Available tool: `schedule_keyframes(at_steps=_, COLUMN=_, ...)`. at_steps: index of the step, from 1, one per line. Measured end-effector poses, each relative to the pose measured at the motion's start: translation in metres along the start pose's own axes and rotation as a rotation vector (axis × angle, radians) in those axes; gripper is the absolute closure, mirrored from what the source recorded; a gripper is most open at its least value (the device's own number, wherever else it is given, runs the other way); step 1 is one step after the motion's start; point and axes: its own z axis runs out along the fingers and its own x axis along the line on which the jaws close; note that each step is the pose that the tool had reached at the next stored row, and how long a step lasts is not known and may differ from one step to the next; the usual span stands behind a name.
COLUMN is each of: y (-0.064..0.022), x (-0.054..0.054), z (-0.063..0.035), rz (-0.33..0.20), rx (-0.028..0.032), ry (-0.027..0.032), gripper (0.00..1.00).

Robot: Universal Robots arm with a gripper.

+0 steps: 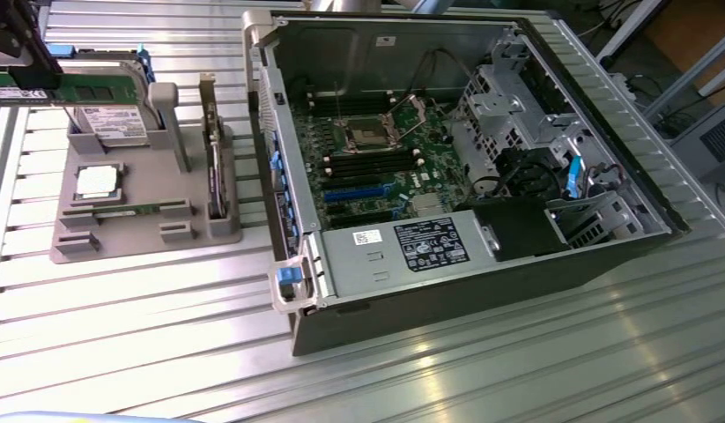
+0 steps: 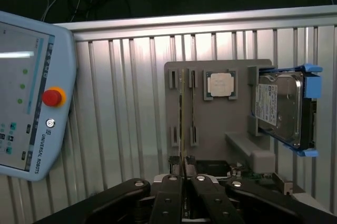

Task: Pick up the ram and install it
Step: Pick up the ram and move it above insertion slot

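1. At ten o'clock in the exterior view, the gripper (image 1: 33, 72) hangs above the ribbed metal table (image 1: 127, 317), its jaws pinched almost fully together on the ram (image 1: 74, 89).
2. The ram is clear of the table and held level. It is a long green stick with a white label, reaching out of the jaws toward three o'clock, its free end near the top of the hard drive (image 1: 109, 119).
3. Seen from the wrist camera, the ram (image 2: 182, 124) is edge-on, a thin strip running out from between the black fingers (image 2: 171, 192), which press on it from both sides.
4. Beneath the ram sits the grey parts holder (image 1: 133, 236). The hard drive stands on edge at the holder's twelve o'clock end, and the square silver processor (image 1: 98, 181) lies flat toward its nine o'clock side.
5. The open computer case (image 1: 456, 308) lies at three o'clock from the holder, well apart from the ram, with the motherboard (image 1: 386, 167) exposed inside.
6. A teach pendant (image 2: 26, 92) with a red button appears in the wrist view.
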Motion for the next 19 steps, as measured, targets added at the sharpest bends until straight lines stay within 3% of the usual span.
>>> schedule_keyframes(at_steps=5, y=-0.0112, x=-0.001, z=0.0004, rz=-0.002, rx=-0.0067, ry=0.0003, gripper=0.88)
schedule_keyframes(at_steps=19, y=-0.0236, x=-0.001, z=0.0009, rz=-0.005, rx=-0.0099, ry=0.0004, gripper=0.88)
